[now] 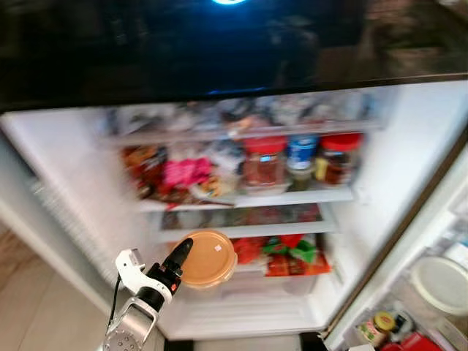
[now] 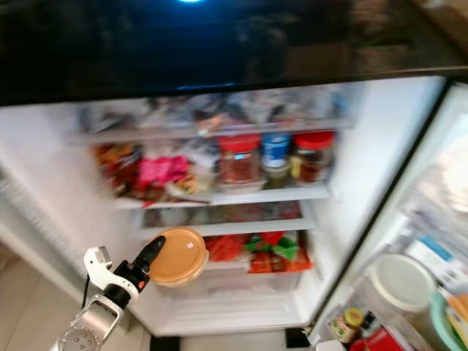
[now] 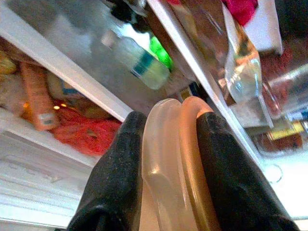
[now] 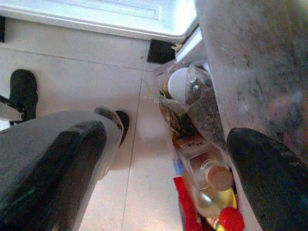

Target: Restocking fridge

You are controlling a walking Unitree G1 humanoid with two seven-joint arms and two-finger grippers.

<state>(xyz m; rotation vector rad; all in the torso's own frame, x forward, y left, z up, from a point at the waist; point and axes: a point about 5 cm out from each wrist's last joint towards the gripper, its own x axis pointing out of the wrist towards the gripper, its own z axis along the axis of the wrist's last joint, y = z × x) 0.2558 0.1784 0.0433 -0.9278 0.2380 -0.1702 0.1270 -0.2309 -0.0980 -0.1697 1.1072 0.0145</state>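
Observation:
A round clear container with an orange lid hangs in front of the fridge's lower shelf. My left gripper is shut on its left rim. In the left wrist view both black fingers pinch the container's rim edge-on, the stocked shelves lying beyond. My right gripper stands open with nothing between its fingers, low down beside the fridge door's bottom shelf.
The fridge is open and its shelves are crowded: red-lidded jars, a blue-labelled jar, a pink packet, red and green packets. The door shelf on the right holds a white lid and bottles. Tiled floor lies below.

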